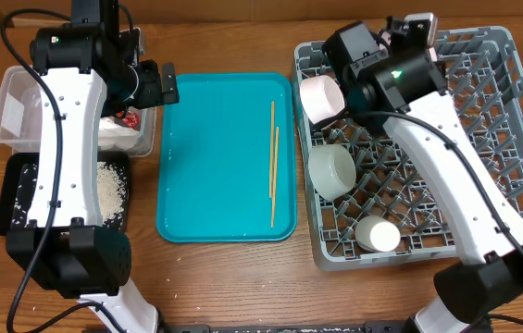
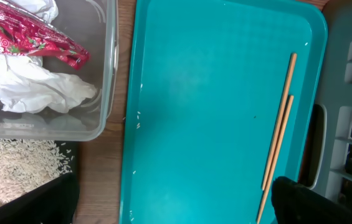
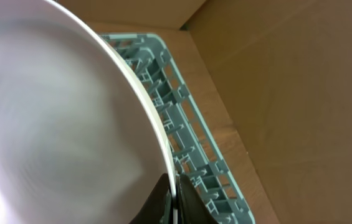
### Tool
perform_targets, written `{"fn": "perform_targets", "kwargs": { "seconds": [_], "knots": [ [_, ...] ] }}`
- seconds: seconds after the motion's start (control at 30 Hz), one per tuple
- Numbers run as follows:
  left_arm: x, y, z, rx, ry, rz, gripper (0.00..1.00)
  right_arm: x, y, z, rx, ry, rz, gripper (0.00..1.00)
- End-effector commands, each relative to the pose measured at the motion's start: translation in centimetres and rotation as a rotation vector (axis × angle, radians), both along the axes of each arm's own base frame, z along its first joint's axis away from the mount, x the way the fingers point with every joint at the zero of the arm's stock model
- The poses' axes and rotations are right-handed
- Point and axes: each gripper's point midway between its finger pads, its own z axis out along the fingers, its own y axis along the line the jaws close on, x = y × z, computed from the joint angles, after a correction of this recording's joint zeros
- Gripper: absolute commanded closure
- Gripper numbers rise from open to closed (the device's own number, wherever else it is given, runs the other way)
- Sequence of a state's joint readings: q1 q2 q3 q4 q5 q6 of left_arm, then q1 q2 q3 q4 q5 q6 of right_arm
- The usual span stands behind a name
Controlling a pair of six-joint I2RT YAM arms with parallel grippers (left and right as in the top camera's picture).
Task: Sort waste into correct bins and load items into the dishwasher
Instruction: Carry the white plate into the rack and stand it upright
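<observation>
Overhead view of a wooden bench with two white robot arms.

On the left sits a clear plastic rectangular tub with rounded corners. It holds a crumpled white paper napkin and, on top of it, a shiny red wrapper. Just in front of the tub is a shallow black rectangular tray with a pile of loose white rice grains. A few stray grains lie on the large teal plastic tray in the middle of the bench.

Two thin wooden chopsticks lie side by side, lengthwise, near the teal tray's right edge.

The left tool hangs above the gap between tub and teal tray. Its dark fingers are spread wide and it grasps nothing.

On the right is a large square grey plastic dish rack with a lattice floor and upright pegs. The right tool is clenched on the rim of a round white-pinkish plate, held tilted over the rack's far left corner (whether it touches the pegs cannot be told). A white bowl rests in the rack just in front of the plate. A small white cup lies near the rack's front edge.
</observation>
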State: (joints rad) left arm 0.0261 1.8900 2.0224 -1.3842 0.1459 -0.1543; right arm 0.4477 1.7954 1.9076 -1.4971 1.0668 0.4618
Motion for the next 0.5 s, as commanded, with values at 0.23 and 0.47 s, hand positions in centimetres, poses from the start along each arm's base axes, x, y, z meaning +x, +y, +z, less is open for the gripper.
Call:
{"fn": "perform_targets", "kwargs": {
  "seconds": [0.23,0.47],
  "knots": [
    [0.2,-0.3,0.6,0.001,-0.021,-0.012,0.0,0.9,-1.4,-3.0,-0.202,-0.035,-0.041,0.96],
    [0.2,-0.3,0.6,0.001,-0.021,-0.012,0.0,1.7,-0.4,-4.8,-0.097,-0.043,-0.021,0.96]
  ]
}}
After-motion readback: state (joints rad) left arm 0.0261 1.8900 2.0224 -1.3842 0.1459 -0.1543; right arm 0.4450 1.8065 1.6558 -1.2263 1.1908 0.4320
